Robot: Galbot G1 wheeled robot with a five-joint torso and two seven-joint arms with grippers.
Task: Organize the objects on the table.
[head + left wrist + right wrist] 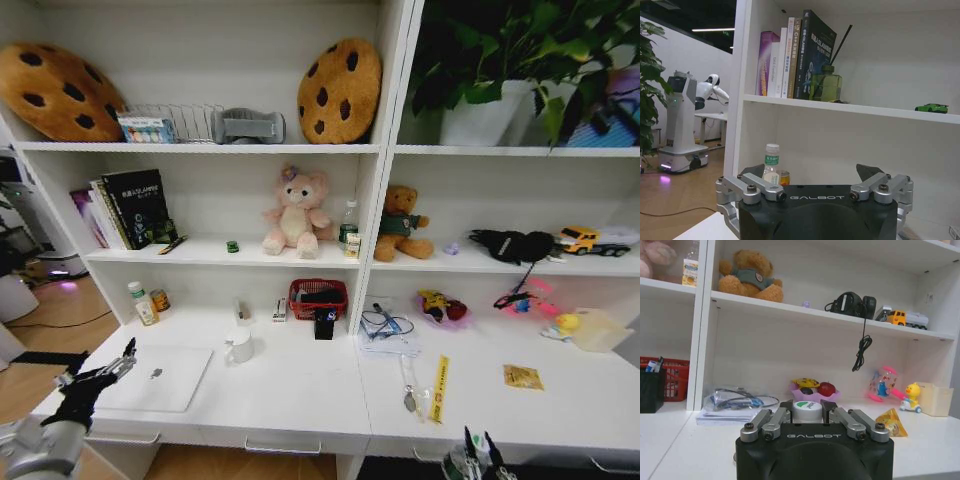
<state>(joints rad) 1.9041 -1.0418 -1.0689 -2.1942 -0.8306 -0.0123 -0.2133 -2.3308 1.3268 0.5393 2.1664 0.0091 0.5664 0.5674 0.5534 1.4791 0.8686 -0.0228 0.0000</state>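
On the white table a silver laptop lies shut at the left, with a white mug beside it. A small black object stands before a red basket. The yellow strip lies right of centre. A tiny green toy car sits on the shelf above. My left gripper hovers open at the table's left front corner, by the laptop. At the front edge, my right gripper is closed around the white cap of a clear bottle.
A bottle and a small jar stand at the back left. Papers with a cable, a purple fruit bowl, toys and a yellow packet crowd the right side. Plush bears and books fill the shelves.
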